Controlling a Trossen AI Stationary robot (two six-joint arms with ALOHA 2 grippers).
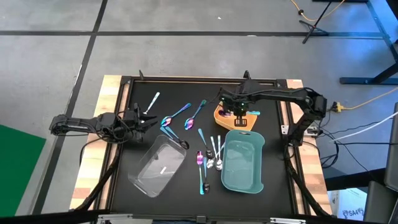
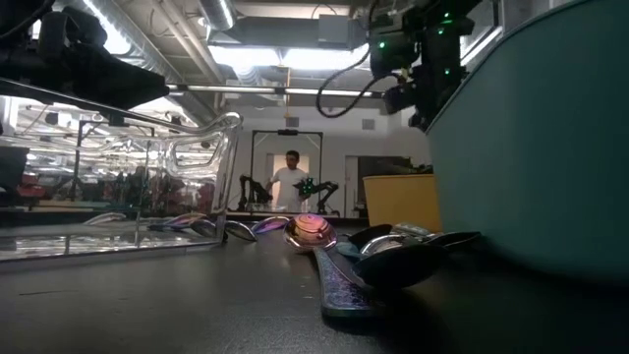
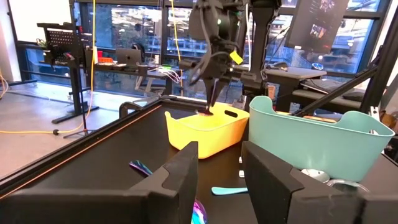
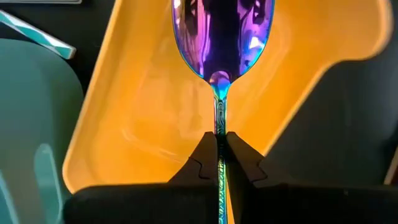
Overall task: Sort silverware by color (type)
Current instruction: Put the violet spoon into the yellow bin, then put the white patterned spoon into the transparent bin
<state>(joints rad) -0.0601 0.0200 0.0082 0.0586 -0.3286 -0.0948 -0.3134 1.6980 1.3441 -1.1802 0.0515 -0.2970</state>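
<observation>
Iridescent spoon pinched in right end effector over yellow tray.

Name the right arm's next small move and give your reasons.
Probably open the fingers and let go. The right gripper is shut on the iridescent spoon, whose bowl hangs directly over the yellow tray; releasing should drop it inside.
</observation>
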